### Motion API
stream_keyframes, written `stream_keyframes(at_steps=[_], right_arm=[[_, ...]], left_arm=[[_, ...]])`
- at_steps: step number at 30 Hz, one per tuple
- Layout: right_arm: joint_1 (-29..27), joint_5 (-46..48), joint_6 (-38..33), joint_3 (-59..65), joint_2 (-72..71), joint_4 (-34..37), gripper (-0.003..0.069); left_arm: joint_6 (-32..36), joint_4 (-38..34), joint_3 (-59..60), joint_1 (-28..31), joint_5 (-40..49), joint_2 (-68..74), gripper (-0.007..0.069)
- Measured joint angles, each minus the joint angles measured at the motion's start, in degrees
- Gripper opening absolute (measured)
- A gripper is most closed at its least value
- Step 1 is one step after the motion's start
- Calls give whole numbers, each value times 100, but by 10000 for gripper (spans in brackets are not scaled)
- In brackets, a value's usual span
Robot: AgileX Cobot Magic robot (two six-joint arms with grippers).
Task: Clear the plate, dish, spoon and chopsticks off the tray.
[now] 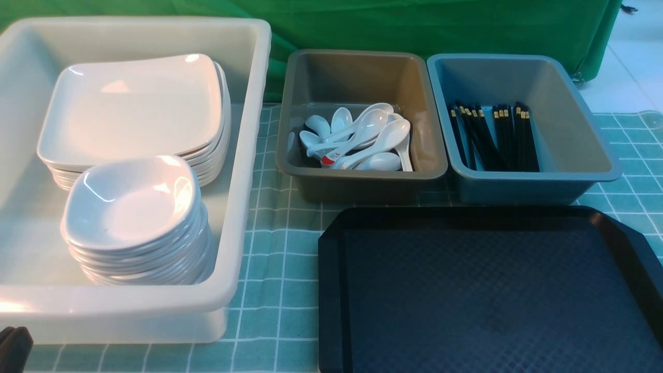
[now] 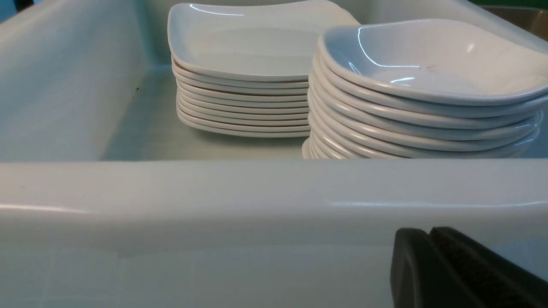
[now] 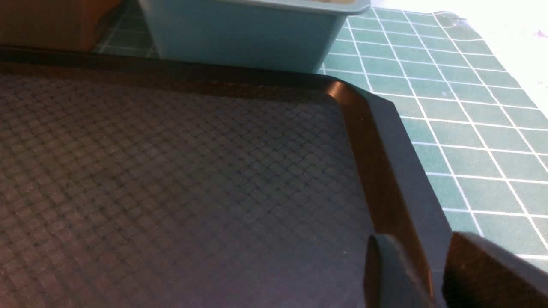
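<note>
The large black diamond-textured tray [image 1: 487, 290] sits bare on the green-checked counter [image 1: 279, 269]. White square plates [image 1: 134, 111] are stacked in the white tub [image 1: 248, 155], white spoons [image 1: 362, 137] in the brown bin [image 1: 362, 176], black chopsticks [image 1: 492, 137] in the blue bin [image 1: 585, 155]. The left claw [image 2: 430, 233] is pressed together just outside the tub; the right claw [image 3: 434, 261] stands spread, empty, over the tray's rim.

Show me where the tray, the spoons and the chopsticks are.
tray [image 1: 481, 290]: front view, bare textured floor.
spoons [image 1: 362, 137]: front view, middle of the pile in the brown bin.
chopsticks [image 1: 510, 140]: front view, mid-length of the bundle in the blue bin.
</note>
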Motion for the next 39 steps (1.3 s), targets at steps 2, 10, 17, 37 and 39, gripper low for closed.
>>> stream_keyframes(at_steps=[2,10,17,37,39], right_arm=[[0,0,0,0,0,0,239],[0,0,0,0,0,5,239],[0,0,0,0,0,11,239],[0,0,0,0,0,11,239],[0,0,0,0,0,11,239]], left_arm=[[-7,0,0,0,0,0,13],[-7,18,0,0,0,0,13],[-7,18,0,0,0,0,13],[-7,130,0,0,0,0,13],[-7,134,0,0,0,0,13]])
